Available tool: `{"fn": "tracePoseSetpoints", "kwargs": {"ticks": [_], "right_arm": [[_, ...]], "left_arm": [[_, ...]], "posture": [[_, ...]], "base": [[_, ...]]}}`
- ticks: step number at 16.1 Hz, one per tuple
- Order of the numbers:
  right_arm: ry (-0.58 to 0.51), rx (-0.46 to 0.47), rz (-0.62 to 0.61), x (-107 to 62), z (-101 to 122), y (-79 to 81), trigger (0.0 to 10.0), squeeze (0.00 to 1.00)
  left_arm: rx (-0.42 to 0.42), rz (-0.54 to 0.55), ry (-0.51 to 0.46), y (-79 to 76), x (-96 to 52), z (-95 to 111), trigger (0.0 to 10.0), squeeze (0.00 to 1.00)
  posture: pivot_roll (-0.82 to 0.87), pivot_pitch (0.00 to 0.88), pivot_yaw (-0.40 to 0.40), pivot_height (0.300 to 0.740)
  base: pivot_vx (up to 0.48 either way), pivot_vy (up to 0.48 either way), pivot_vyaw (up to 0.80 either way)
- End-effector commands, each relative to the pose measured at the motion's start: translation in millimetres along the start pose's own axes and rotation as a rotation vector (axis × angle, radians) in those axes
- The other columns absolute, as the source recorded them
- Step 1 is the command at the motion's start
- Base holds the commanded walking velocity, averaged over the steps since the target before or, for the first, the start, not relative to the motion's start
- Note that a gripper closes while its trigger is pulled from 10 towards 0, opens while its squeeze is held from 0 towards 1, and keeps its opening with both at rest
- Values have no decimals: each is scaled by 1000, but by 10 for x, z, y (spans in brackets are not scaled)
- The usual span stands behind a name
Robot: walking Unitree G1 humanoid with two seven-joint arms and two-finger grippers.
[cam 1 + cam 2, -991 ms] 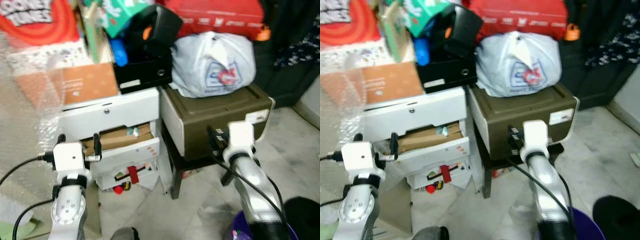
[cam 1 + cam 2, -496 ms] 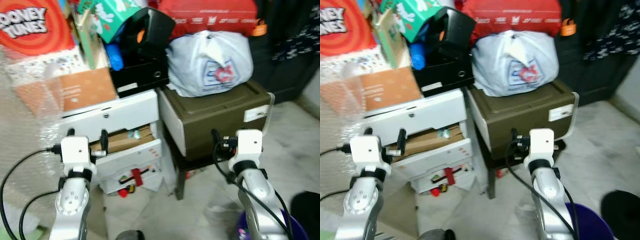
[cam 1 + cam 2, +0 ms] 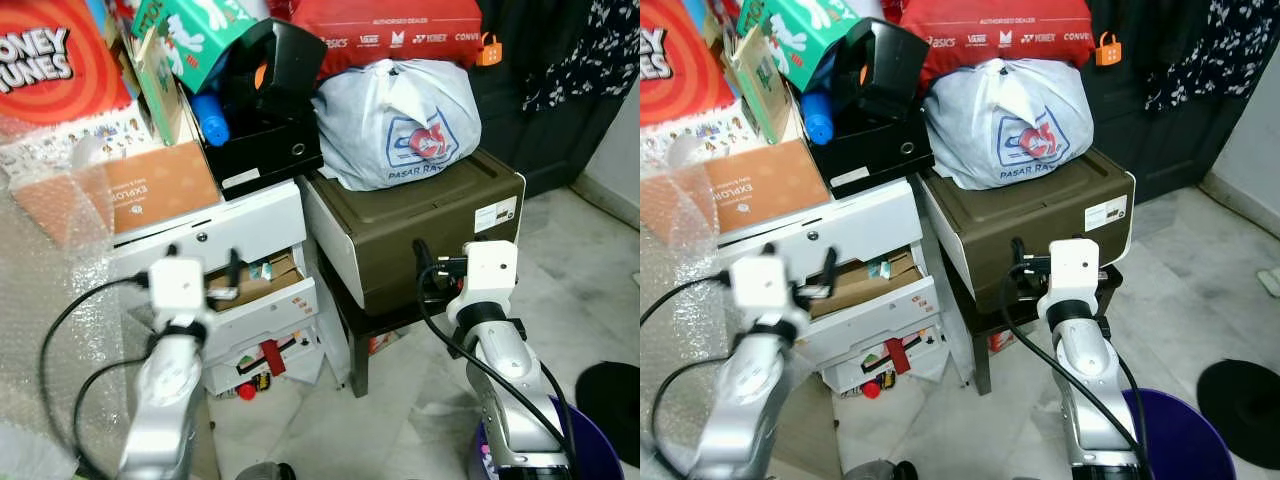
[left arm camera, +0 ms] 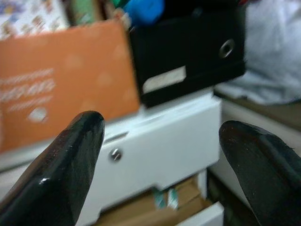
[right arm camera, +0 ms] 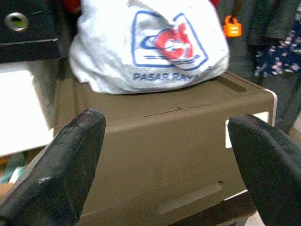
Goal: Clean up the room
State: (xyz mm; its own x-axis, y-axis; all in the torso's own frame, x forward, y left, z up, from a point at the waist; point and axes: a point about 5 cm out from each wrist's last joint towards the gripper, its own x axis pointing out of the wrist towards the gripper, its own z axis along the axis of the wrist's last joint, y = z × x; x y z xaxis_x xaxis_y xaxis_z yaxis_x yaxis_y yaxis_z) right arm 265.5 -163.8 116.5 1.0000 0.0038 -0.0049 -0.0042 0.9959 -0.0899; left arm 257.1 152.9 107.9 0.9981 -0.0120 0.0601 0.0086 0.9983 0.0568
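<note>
Left eye view: both arms are up in front of a cluttered storage corner, and nothing is in hand. The left gripper (image 3: 201, 268) hovers just before the white plastic drawer unit (image 3: 240, 232), fingers apart and empty, level with the half-open drawer holding flat brown cardboard (image 3: 248, 283). The right gripper (image 5: 167, 165) faces the olive-brown plastic drawer box (image 3: 420, 225), its fingers spread wide too, clamped on nothing.

On top of that brown box sits the white knotted plastic shopping bag with a red and blue logo (image 3: 395, 120). I'd judge it soft and bulgy, fairly light, slippery on the film; the knot or gathered top looks the best place to pinch. The brown box itself looks rigid and probably heavy if full, better pushed than lifted.

Counting now: one white bag, one brown box, one white drawer unit with at least two drawers pulled out, one black box with a round grommet (image 3: 270, 150), one orange cardboard box (image 3: 140, 190), one green printed carton (image 3: 180, 30), one red bag (image 3: 395, 35) behind. On the floor, one purple bucket (image 3: 1180, 445) and one black round mat (image 3: 1240, 395).
</note>
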Motion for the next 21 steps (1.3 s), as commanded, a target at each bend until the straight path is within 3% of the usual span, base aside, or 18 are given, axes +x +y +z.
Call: {"fn": "tracePoseSetpoints", "kwargs": {"ticks": [1, 4, 8, 12, 14, 17, 21], "right_arm": [[-14, 11, 7, 36, 25, 55, 10000, 0], [-27, 9, 35, 87, 48, 122, 10000, 0], [-25, 21, 11, 230, 56, -5, 10000, 0], [-36, 5, 71, 294, 91, 86, 10000, 0], [-31, -6, 123, 283, 90, 197, 10000, 0], [-22, -2, 149, 269, 61, 230, 10000, 0], [-33, 8, 244, 325, 112, 329, 10000, 0]], "left_arm": [[8, -2, -6, 34, 26, 13, 10000, 0], [26, 38, 7, 136, 47, -26, 10000, 0], [21, 55, 4, 125, 41, -25, 10000, 0], [20, 113, 11, 184, -33, -64, 10000, 0], [20, 142, 12, 190, -61, -62, 10000, 0], [48, 177, 31, 181, -94, -87, 10000, 0], [17, 213, 15, 249, -147, -71, 10000, 0]], "posture": [[-223, 0, 132, 740], [-229, 0, 134, 740], [-172, 0, 105, 740], [-141, 0, 59, 740], [-130, 0, 46, 740], [-126, 3, 43, 740], [-108, 0, 13, 740]], "base": [[0, 0, 0], [0, 0, 0], [0, 0, 0], [0, 0, 0], [0, 0, 800], [0, 0, 800], [0, 0, 800]]}}
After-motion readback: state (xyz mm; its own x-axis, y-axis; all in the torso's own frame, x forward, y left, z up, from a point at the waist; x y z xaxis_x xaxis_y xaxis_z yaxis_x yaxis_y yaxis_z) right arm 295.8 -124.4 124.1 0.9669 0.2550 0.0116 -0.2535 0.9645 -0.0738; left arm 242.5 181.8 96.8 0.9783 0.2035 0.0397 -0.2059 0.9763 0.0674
